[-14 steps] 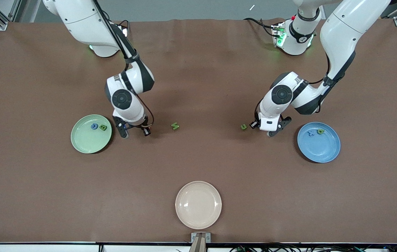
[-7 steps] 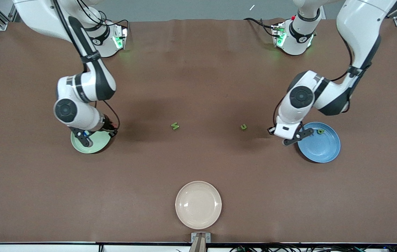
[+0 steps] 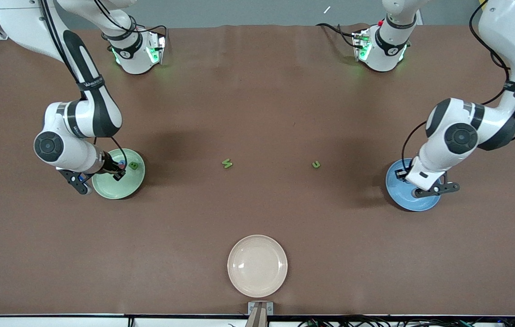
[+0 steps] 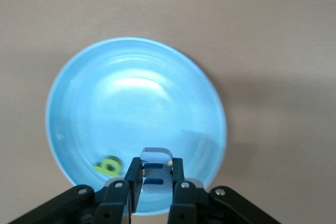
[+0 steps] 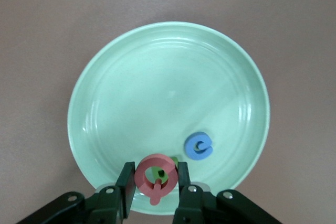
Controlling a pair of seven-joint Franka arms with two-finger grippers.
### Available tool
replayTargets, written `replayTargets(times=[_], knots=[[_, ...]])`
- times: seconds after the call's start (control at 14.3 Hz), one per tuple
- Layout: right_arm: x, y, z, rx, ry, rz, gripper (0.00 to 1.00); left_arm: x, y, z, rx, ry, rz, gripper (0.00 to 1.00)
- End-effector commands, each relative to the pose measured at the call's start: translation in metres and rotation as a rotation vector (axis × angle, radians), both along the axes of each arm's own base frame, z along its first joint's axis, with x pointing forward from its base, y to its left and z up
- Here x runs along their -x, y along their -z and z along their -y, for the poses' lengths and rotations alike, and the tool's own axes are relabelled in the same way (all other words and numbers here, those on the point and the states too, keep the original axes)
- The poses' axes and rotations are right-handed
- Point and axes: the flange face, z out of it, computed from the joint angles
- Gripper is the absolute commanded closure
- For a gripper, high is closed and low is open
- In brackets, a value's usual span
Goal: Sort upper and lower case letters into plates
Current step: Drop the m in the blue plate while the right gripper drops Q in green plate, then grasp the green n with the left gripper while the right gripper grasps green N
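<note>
- Now the right gripper (image 5: 156,184) — over the pale green plate (image 5: 157,77) — pinches a red letter (image 5: 156,176).
- Left gripper (image 4: 156,179) pinches a blue letter (image 4: 156,157) over the blue plate (image 4: 131,103).

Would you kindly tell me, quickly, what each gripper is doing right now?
Left gripper: shut on a blue letter, over the blue plate.
Right gripper: shut on a red letter, over the green plate.
</note>
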Motion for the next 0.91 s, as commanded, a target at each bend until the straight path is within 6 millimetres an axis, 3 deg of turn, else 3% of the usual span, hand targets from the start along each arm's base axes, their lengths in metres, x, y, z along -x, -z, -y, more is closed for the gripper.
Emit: replayTargets(times=[0.0,0.14,0.42,0.84], knots=[[-0.002,0.018,-0.002,0.007,-0.018,0.015,0.99,-0.014,0.013,-0.029,0.012,0.084,-0.002,0.92],[-0.003,0.028,-0.002,0.008,-0.019,0.024,0.99,-0.023,0.026,-0.048,0.014,0.161,-0.011,0.92],[-0.005,0.043,-0.003,0.010,-0.020,0.035,0.99,-0.041,0.045,-0.058,0.042,0.287,-0.019,0.91],[-0.005,0.053,-0.004,0.011,-0.012,0.042,0.98,-0.040,0.060,-0.071,0.014,0.316,-0.030,0.91]])
